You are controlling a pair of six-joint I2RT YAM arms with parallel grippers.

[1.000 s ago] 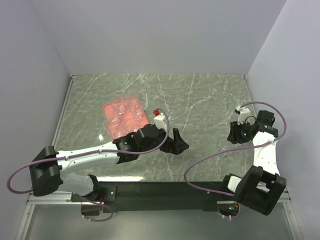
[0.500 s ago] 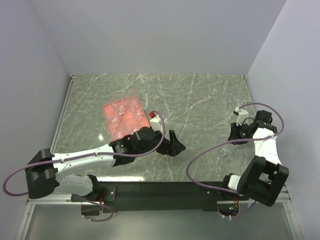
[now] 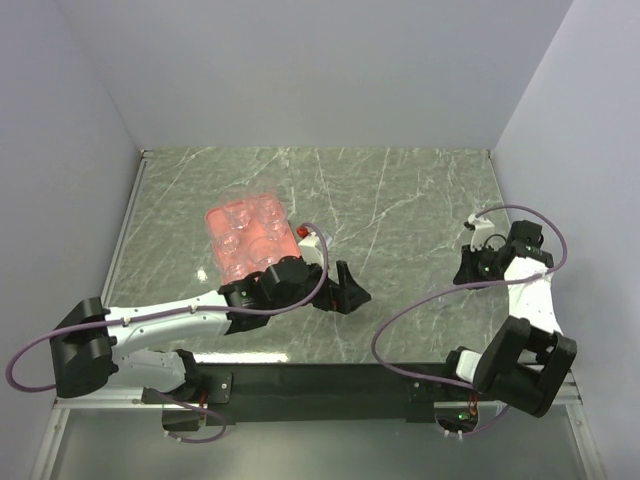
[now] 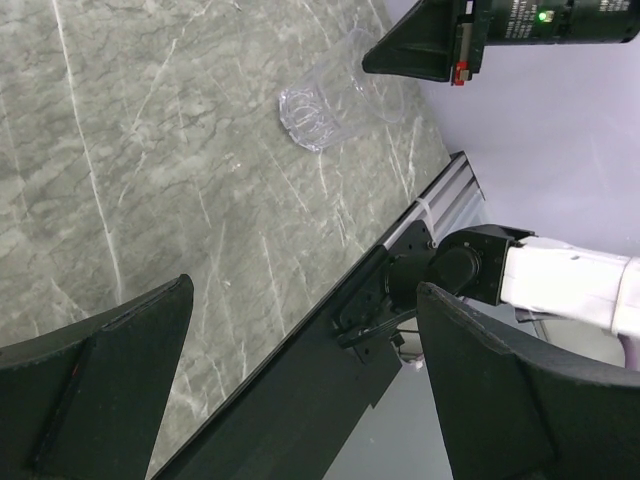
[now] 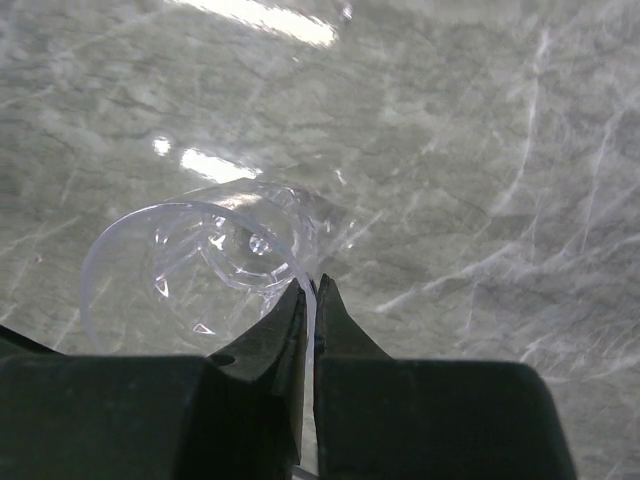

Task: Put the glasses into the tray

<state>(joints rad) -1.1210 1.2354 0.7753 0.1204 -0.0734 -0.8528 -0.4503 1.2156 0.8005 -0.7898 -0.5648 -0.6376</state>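
The salmon-pink tray [image 3: 213,218] lies at the back left with several clear glasses [image 3: 262,232] standing in it. My left gripper [image 3: 345,290] is open and empty, just right of the tray's near corner; in the left wrist view its jaws [image 4: 310,400] are spread wide over the table's front edge. My right gripper [image 3: 468,270] is shut on the rim of a clear glass [image 5: 200,270], pinching the thin wall between its fingertips [image 5: 314,290]. The same glass [image 4: 315,115] is seen in the left wrist view, at the tips of the right gripper [image 4: 425,45].
The green marbled table [image 3: 400,200] is walled by grey panels at the back and both sides. A black rail [image 4: 330,350] runs along the front edge. The right arm's base [image 3: 515,370] stands at the near right.
My left gripper has drawn back slightly to the left, staying open. My right arm has shifted its elbow a little; its gripper stays in about the same place.
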